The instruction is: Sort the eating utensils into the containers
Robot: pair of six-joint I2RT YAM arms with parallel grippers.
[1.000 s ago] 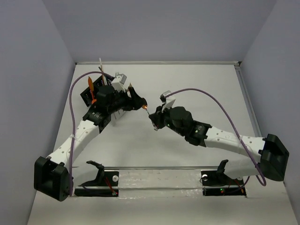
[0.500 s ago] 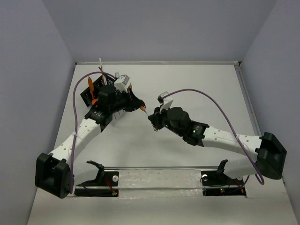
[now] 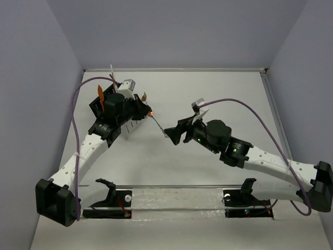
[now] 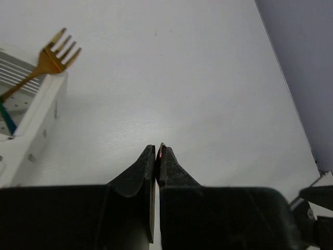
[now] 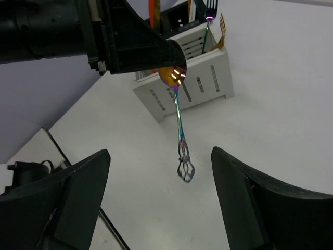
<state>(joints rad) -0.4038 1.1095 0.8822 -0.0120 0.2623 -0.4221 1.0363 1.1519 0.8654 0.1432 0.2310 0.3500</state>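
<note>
left end effector point(image 4: 157, 151): pressed together, pinching the bowl of the iridescent rainbow metal spoon point(image 5: 179, 120)
spoon: handle hangs down between the right end effector's fingers, touching neither
right end effector point(image 5: 160, 153): spread wide
white slotted caddy point(image 5: 192, 83): just behind left end effector

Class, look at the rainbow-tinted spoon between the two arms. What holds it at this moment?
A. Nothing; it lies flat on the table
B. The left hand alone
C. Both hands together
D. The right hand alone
B: the left hand is shut on the bowl of the spoon, while the right hand stands wide open, its fingers clear of the handle.
</note>
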